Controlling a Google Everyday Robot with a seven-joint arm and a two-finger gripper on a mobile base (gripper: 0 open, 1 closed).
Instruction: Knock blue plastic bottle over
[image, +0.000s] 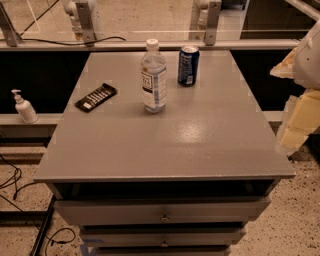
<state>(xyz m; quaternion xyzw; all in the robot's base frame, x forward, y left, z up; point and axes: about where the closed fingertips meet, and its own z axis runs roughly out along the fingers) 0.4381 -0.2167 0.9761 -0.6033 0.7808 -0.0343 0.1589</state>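
Floor: speckled, with thin black cables (12, 181) lying at the left.
Drawers (162, 210): gray, stacked under the top at the near side, each with a small round knob.
Tabletop (175, 142): gray and flat, shiny in the middle. Three things sit on its far half.
Hand (300, 120): pale cream, at the right edge of the view, just past the right side of the tabletop. It is well apart from the bottle and touches nothing. It is wide open.
Pump bottle (23, 106): small and white, on a low ledge to the left, off the tabletop.
Black flat packet (95, 97): lies flat on the left part of the tabletop.
Blue plastic bottle (153, 77): stands upright near the middle of the far half, white cap on top.
Soda can (188, 65): dark blue and shorter, upright, just behind and to the right of the bottle, not touching it.
Rail (150, 45): runs along the far edge, with two white posts (85, 17) behind it.
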